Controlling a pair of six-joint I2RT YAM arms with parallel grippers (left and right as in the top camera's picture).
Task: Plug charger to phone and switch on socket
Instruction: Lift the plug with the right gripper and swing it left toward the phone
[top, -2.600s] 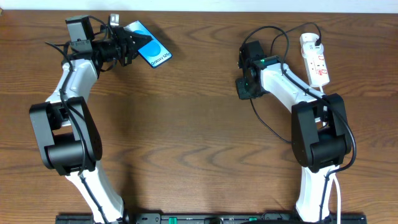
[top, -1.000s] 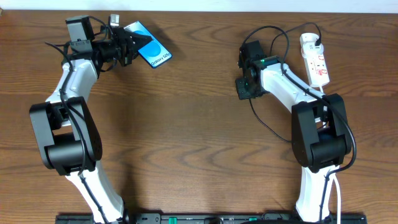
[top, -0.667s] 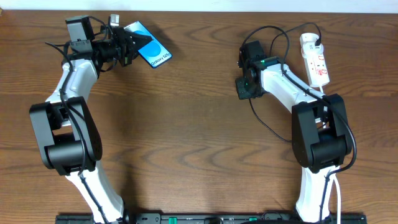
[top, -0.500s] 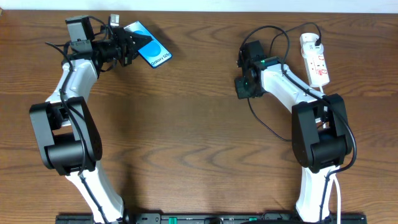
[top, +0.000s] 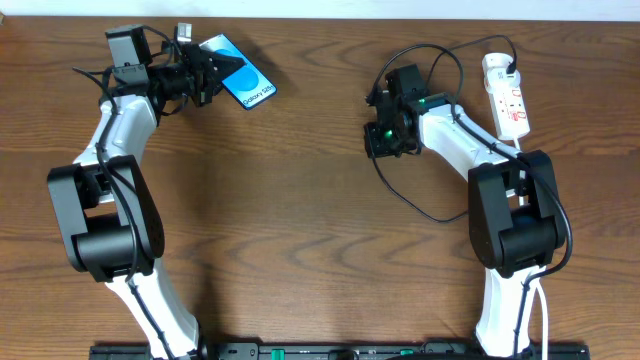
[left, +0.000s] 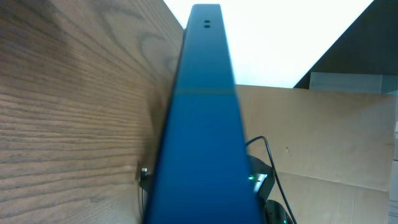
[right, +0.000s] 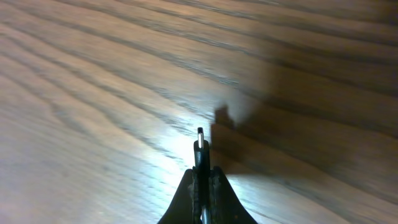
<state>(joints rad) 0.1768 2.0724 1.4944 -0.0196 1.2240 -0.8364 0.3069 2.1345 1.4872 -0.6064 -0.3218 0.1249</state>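
Finds the left end effector (top: 215, 72) clamped on the phone (top: 243, 80) at the far left of the worktop (top: 300, 250), screen turned up toward the overhead camera. Sees in the left wrist view only the phone's narrow blue edge (left: 204, 124) running straight ahead, two small holes at its far end. Judges the phone held well clear of the wood, not resting on it.

Finds the right end effector (right: 200, 175) closed tight on the charger (top: 415, 205), the small connector tip (right: 199, 140) poking out past the fingertips just above bare wood (shadow close beside it). Places this end effector right of centre, well apart from the phone.

Traces the black cable from there in loops back to the socket (top: 510, 100) at the far right. Judges the plug end seated at the strip's far end, though too small to confirm. Cannot read the switch position.

Judges the task at an early-to-middle stage, with both mating parts in hand and nothing joined. Lists as outstanding:
- bringing tip and phone together
- lining up and seating the connector
- pressing the socket switch

Flags the alignment as the demanding step, given a thin tip and a port not visible in any view.
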